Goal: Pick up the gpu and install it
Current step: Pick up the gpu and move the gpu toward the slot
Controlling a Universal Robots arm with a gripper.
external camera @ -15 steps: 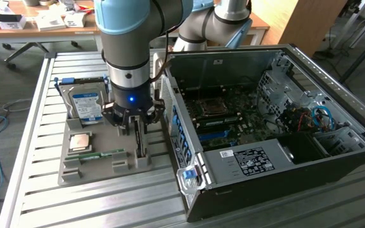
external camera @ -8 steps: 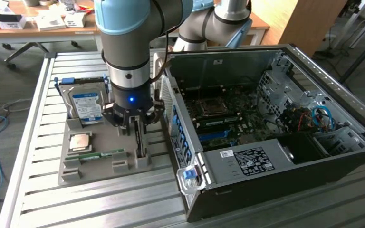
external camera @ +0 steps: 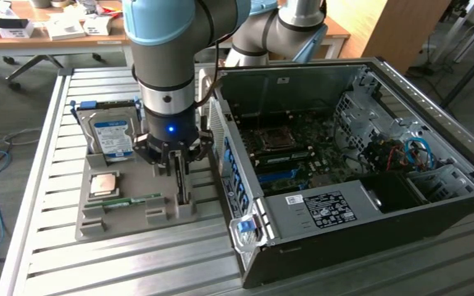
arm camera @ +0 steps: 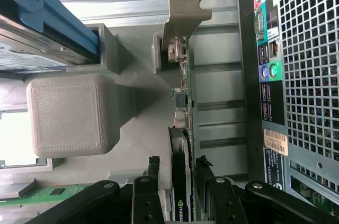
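Note:
The gpu [external camera: 183, 187] stands on its edge in a slot of the grey holder tray [external camera: 93, 227], beside the open computer case [external camera: 360, 185]. My gripper [external camera: 179, 161] has come down over it from above. In the wrist view the gpu [arm camera: 183, 94] runs as a thin dark card with its grey metal bracket [arm camera: 183, 9] at the far end. My gripper [arm camera: 179, 164] straddles the card, one black finger [arm camera: 153, 173] on each side. The fingers are partly closed, close to the card.
On the tray also sit a hard drive with a blue-white label [external camera: 112, 137], a square processor [external camera: 105, 184] and a green memory stick [external camera: 131, 201]. The case's rear panel [arm camera: 302, 75] stands close beside the gpu. The tray and case rest on a slatted metal table [external camera: 138, 265].

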